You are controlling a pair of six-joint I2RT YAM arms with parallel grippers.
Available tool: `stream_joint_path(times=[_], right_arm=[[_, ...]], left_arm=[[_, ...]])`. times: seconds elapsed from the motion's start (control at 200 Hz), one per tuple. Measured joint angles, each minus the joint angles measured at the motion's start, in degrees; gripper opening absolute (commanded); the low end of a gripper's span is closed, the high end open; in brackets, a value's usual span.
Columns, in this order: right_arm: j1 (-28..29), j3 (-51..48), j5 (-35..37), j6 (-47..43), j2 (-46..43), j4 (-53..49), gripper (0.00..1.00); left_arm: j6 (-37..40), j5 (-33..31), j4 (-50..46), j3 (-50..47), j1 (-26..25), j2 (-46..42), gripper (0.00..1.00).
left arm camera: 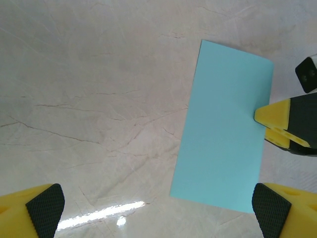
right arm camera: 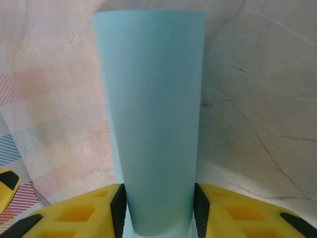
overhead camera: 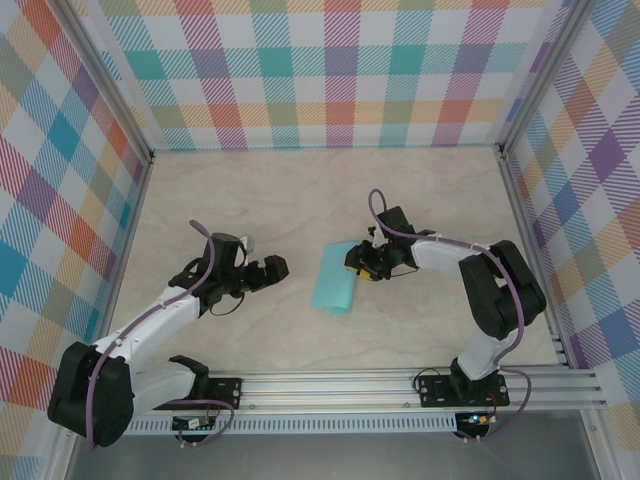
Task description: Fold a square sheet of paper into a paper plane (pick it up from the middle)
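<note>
While left fingers (left arm camera: 44, 210) spread wide, right fingers (right arm camera: 233, 213) pinch the folded turquoise paper sheet (right arm camera: 153, 114). It lies on the marbled surface (overhead camera: 300, 190).

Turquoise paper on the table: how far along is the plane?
Early. The paper is curled over in a loose, rounded fold, so it looks folded in half once. In hand: the right gripper has its jaws on one edge; the left gripper, jaws open, waits alongside. Left: no pointed nose or wings yet.
</note>
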Motion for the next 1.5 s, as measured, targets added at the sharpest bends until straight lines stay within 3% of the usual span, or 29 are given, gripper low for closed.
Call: stream_joint_path(times=[0.145, 0.425, 0.69, 1.185, 1.5], right_arm=[[-0.31, 0.11, 0.98, -2.32, 0.02, -0.98, 0.59], [-0.33, 0.9, 4.83, -6.23, 0.02, -6.4, 0.62], [-0.33, 1.84, 5.75, -8.61, 0.07, -8.92, 0.62], [-0.63, 2.08, 5.42, -6.8, 1.36, -8.46, 0.58], [-0.92, 1.6, 0.98, -4.13, 1.88, -4.48, 0.58]], left_arm=[[-1.25, 0.04, 0.04, 0.0, -1.55, 0.0, 1.0], [-4.11, -0.52, 0.0, 0.0, -7.45, 0.04, 1.0], [-6.49, -2.8, -0.11, 0.0, -10.34, -0.48, 1.0], [-6.64, -4.28, -5.03, 0.04, -10.47, -5.9, 1.0], [-6.73, -4.11, -4.28, 0.09, -10.47, -4.2, 1.0]])
